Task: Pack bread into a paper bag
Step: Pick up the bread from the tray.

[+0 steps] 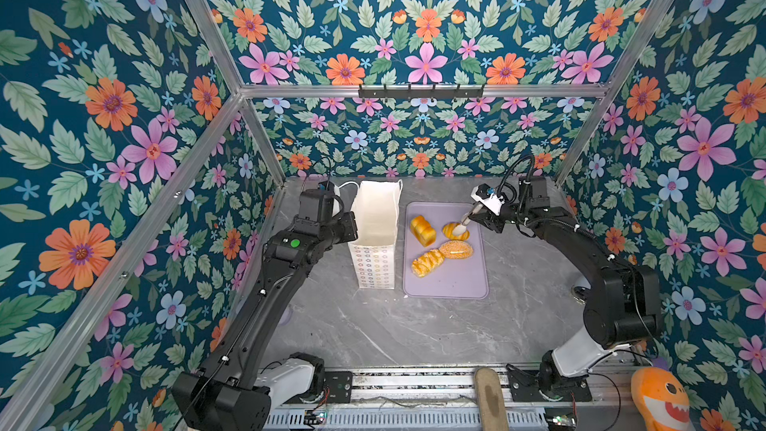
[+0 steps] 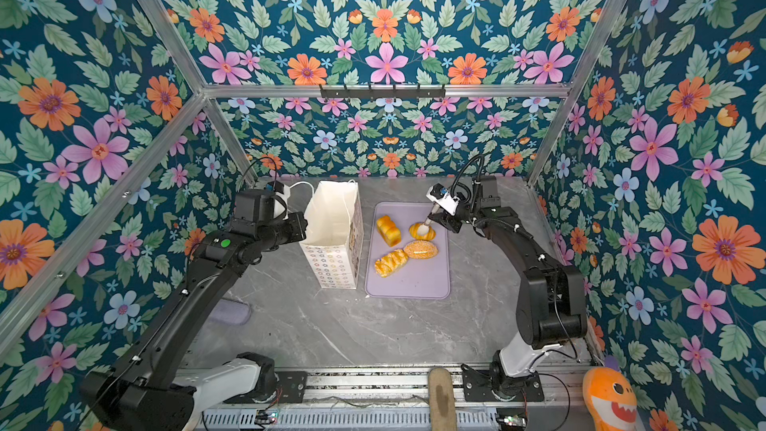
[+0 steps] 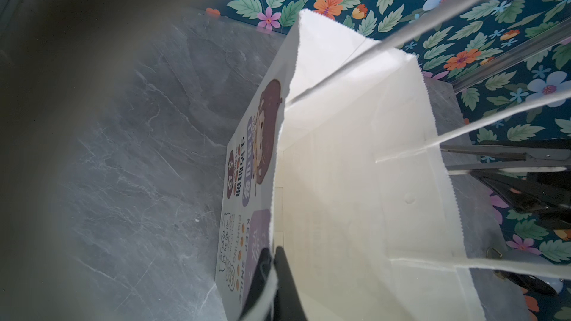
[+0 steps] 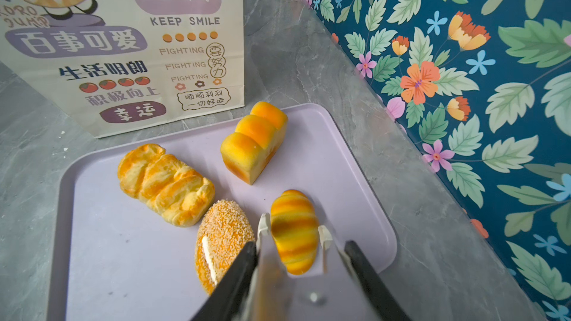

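The paper bag (image 1: 375, 217) stands open and upright left of a lilac tray (image 1: 447, 284). My left gripper (image 3: 273, 260) is shut on the bag's rim, one finger inside and one outside, with a white cord handle caught there too. Four bread pieces lie on the tray: a blocky loaf (image 4: 255, 143), a braided roll (image 4: 165, 183), a seeded oval roll (image 4: 221, 236) and a ridged bun (image 4: 295, 251). My right gripper (image 4: 293, 231) is open and lowered over the ridged bun, a white fingertip (image 4: 264, 226) on each side of it. The bun rests on the tray.
Grey marble tabletop (image 1: 393, 325) with floral walls close on three sides. The seeded roll lies right next to the right gripper's finger. An orange plush toy (image 1: 659, 400) and a tan handle-like object (image 1: 491, 400) sit at the front rail. A hook rail (image 1: 420, 91) hangs on the back wall.
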Robot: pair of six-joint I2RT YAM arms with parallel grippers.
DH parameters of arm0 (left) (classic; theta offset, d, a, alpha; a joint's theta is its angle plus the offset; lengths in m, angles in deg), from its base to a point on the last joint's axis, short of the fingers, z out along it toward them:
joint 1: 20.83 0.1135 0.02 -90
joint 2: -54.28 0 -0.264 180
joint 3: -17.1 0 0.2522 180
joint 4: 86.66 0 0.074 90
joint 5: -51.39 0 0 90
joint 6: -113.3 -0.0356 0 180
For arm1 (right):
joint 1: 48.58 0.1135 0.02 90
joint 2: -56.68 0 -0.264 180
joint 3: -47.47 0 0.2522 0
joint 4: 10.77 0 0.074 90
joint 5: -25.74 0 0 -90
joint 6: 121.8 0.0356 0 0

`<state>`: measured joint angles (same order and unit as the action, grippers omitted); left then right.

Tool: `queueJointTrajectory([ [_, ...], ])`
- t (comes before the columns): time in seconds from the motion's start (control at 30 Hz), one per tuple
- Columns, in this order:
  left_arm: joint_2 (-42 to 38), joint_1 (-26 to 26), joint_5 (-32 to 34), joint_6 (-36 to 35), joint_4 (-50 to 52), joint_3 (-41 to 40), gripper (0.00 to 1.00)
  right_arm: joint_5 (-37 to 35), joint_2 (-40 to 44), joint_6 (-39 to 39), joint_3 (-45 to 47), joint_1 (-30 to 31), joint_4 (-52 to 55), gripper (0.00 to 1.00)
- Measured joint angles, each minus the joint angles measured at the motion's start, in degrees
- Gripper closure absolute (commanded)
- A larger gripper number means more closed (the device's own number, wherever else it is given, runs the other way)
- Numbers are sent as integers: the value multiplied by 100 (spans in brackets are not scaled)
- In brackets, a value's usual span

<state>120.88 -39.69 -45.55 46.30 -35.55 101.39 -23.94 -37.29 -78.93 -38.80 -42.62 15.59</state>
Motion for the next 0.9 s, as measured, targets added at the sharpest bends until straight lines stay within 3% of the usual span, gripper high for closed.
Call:
queueJointTrajectory([
  [0.9,9,7,7,-155,-4,22,100,256,-470,-96,-146,-24,83,54],
])
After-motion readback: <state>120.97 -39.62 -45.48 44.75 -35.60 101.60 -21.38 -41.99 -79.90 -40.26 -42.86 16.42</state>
